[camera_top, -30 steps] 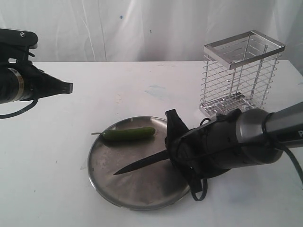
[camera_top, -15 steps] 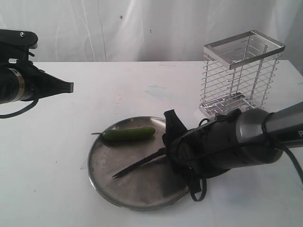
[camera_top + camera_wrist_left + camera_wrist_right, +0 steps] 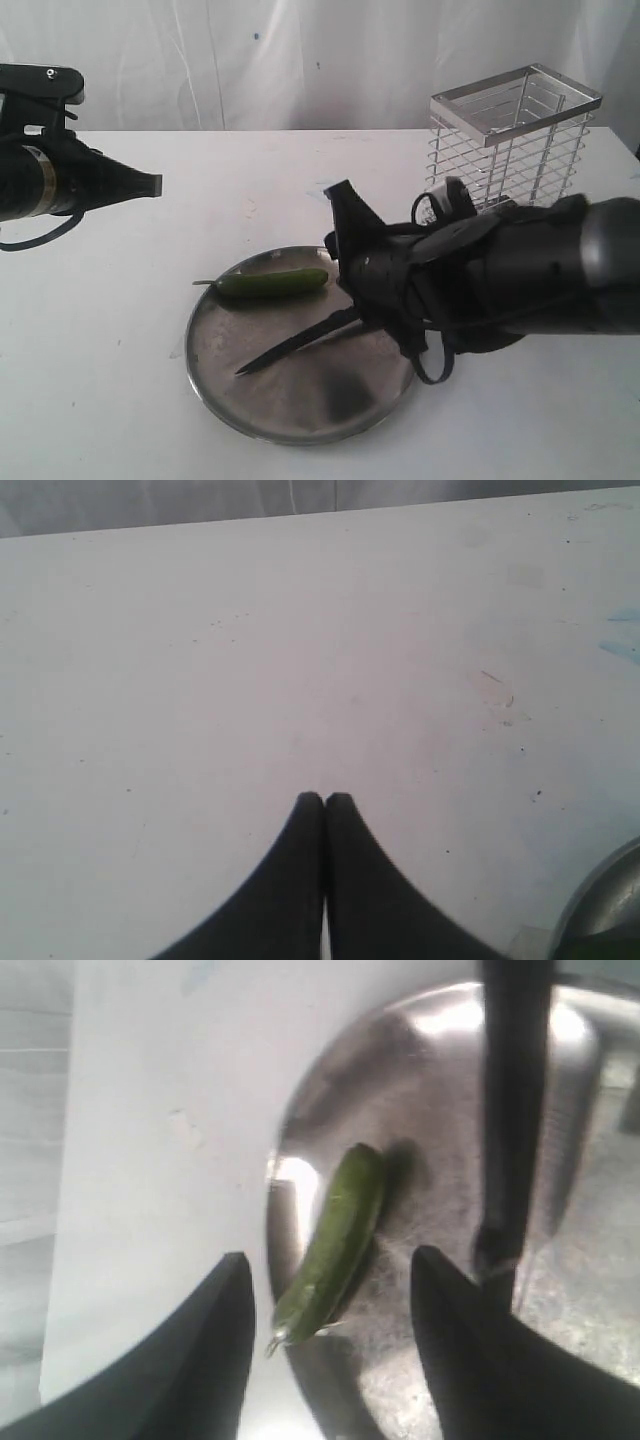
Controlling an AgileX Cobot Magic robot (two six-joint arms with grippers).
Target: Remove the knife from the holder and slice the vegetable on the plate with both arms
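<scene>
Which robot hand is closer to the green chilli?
The right. The right fingers hang open close beside the green chilli, above the plate; the left fingers, shut, hover well off past its stem end, above the table.

L gripper [image 3: 324, 800] jaws shut; R gripper [image 3: 325, 1272] jaws apart.

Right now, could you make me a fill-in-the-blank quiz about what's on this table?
The chilli on the plate is ____ in colour.
The knife lies with its tip on the ____.
The left gripper is ____, holding nothing.
The right gripper, above the plate, is ____.
Missing words: green; plate; shut; open.
</scene>
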